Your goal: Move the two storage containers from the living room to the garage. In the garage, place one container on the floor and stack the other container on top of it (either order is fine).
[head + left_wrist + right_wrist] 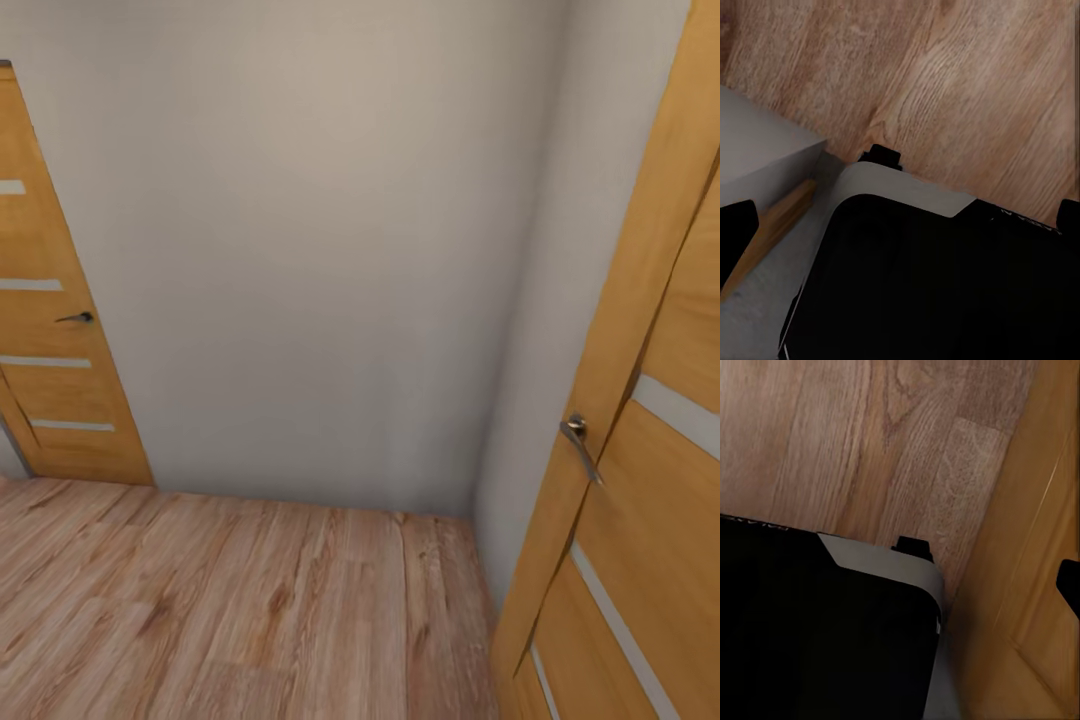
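A: We see no bins here, so their place and long axis can't be logged. Ahead: a plain grey wall [330, 250], a light wood plank floor [230, 610], and two orange slatted doors, one left [50, 330], one close right [640, 480].

B: Our fingers' state we cannot tell. Risk: our dark base [817, 630] sits near that right door and could clip it in turning.

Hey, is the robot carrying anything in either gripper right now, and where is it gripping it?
It cannot be told. The wrist views look down on the robot's dark base and the wood plank floor, with no bin between the fingers.
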You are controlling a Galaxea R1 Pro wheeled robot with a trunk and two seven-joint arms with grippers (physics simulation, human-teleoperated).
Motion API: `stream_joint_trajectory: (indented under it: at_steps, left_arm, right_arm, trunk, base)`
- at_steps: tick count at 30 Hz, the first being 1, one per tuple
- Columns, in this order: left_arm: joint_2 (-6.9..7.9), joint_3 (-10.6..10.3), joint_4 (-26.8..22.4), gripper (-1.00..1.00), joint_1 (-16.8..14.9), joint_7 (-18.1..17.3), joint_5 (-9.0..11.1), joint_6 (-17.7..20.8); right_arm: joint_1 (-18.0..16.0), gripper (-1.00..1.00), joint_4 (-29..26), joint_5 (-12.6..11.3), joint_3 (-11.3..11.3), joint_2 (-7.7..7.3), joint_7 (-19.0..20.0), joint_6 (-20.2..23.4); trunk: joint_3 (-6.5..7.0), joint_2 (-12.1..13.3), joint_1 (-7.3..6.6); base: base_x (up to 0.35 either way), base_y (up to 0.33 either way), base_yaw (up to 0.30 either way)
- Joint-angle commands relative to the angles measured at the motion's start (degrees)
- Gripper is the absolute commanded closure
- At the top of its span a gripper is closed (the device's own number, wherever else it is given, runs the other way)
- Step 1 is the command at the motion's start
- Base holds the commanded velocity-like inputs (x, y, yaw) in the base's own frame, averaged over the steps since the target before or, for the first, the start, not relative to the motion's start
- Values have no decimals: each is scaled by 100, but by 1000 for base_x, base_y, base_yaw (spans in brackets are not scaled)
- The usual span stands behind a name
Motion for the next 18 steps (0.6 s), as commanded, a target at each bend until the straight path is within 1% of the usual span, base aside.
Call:
stream_joint_trajectory:
  at_steps: [1, 10, 18]
  left_arm:
    - [-2, -10, 1, -100, -3, 14, 29, -14]
    - [-2, -15, 1, -100, -3, 16, 29, -6]
    - [-2, -11, 1, -100, -3, 16, 29, -5]
  right_arm:
    - [-8, -100, 19, -45, 48, 4, -12, -34]
    - [-8, -100, 21, -44, 48, 4, -13, -27]
    - [-8, -100, 19, -43, 48, -26, -10, -30]
  trunk:
    - [-7, -4, 4]
    - [-7, -4, 4]
    - [-7, -4, 4]
  base:
    - [321, 0, 0]
    - [321, 0, 0]
    - [321, 0, 0]
